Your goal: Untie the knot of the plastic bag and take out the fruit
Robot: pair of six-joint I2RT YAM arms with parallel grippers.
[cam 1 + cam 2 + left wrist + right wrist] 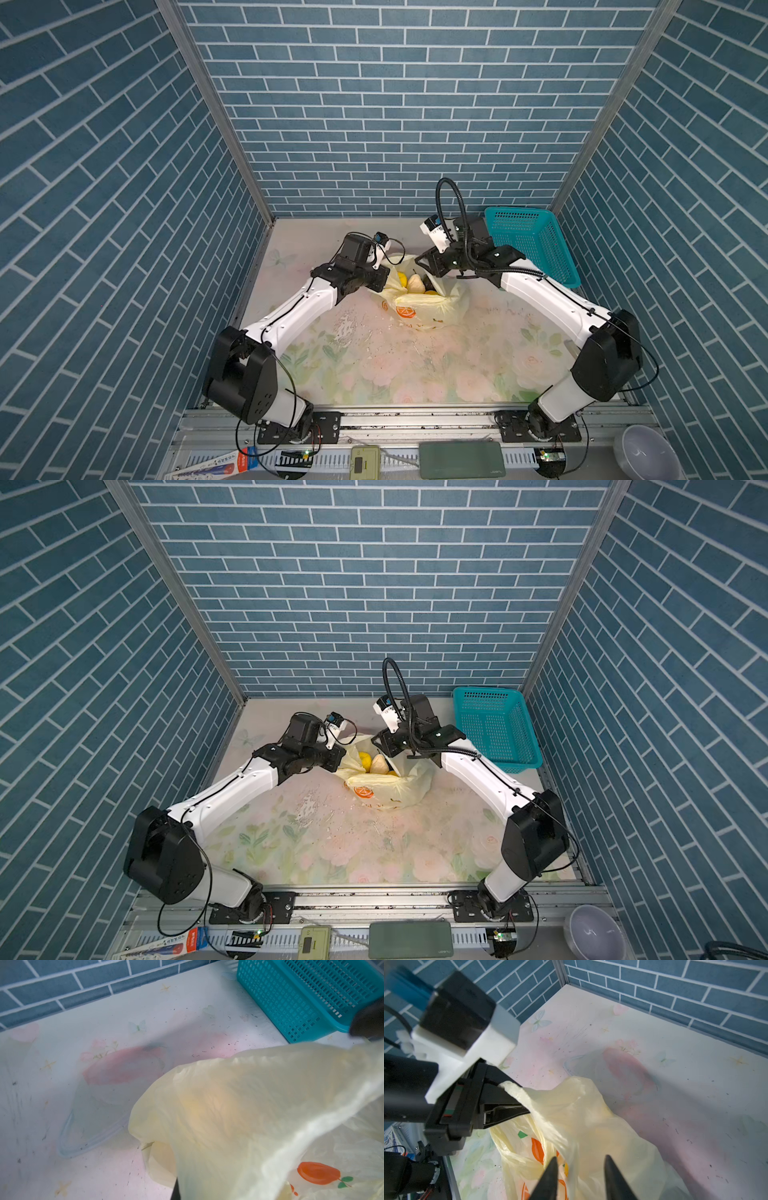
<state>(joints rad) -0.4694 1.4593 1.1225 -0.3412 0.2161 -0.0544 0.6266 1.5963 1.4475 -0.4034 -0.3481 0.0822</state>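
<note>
The pale yellow plastic bag (pixel 419 309) (pixel 386 789) lies mid-table with its mouth open. Inside it, fruit shows in both top views: a yellow lemon (pixel 401 279) (pixel 365 760), a cream-white piece (pixel 415 283) (pixel 379 764) and a dark one (pixel 429 284). The knot is not in view. My left gripper (pixel 519 1097) (pixel 387 277) is shut on a twisted strip of the bag's rim at its left side. The plastic bag (pixel 249 1105) fills the lower right of the left wrist view and covers the jaws. My right gripper (pixel 580 1159) (pixel 428 266) hangs open over the bag (pixel 591 1126), with a fold of rim between its fingers.
A teal perforated basket (pixel 536 245) (pixel 494 729) (pixel 301 997) stands tilted at the back right, just behind my right arm. Blue brick walls close in the back and both sides. A pale bowl (pixel 644 453) sits off the table at the front right.
</note>
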